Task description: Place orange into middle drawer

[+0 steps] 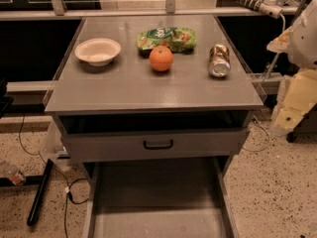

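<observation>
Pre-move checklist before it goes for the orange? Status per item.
1. Find orange: ok, on the cabinet top, just in front of the bag.
2. Top of orange free: ok, nothing on it.
3. Bag touching orange: cannot tell.
4. middle drawer open: ok, pulled out, nothing seen on its floor.
5. end effector placed: ok, at the view's right edge, apart from the orange.
6. Path from there to orange: not ok, a can lies on its side in between and might roll if nudged.
</observation>
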`<state>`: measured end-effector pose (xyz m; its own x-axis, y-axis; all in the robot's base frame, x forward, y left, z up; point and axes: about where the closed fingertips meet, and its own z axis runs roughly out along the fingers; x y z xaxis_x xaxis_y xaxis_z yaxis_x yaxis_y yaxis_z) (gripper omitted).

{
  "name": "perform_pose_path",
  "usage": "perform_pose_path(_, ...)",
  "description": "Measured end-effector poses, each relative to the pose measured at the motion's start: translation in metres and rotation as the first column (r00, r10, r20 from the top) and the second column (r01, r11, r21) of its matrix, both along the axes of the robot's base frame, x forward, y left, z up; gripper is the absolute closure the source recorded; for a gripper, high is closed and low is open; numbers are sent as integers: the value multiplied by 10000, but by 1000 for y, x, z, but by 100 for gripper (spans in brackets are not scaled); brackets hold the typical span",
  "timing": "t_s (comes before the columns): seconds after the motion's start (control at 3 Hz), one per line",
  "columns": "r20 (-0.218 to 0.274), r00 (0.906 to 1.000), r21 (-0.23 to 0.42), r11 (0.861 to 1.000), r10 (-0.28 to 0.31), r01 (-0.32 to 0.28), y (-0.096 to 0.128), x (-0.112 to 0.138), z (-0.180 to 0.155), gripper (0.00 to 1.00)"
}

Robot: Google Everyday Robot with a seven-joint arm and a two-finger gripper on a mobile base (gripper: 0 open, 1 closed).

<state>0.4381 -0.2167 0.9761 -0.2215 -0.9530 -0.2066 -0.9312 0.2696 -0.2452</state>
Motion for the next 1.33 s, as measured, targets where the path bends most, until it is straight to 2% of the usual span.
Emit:
perform_pose_path(0.33,1,10000,0,10000,0,0,0,0,0,0)
perform_pose_path(0.67,485,9985,-33,9997,237,-236,16,15,2,0)
perform_pose_path(1.0,1251,9902,330,9972,623,-669,40,46,6,0)
perform_pose_path(1.33,2276,9676,1349,9806,1093,-1425,53,80,8,0)
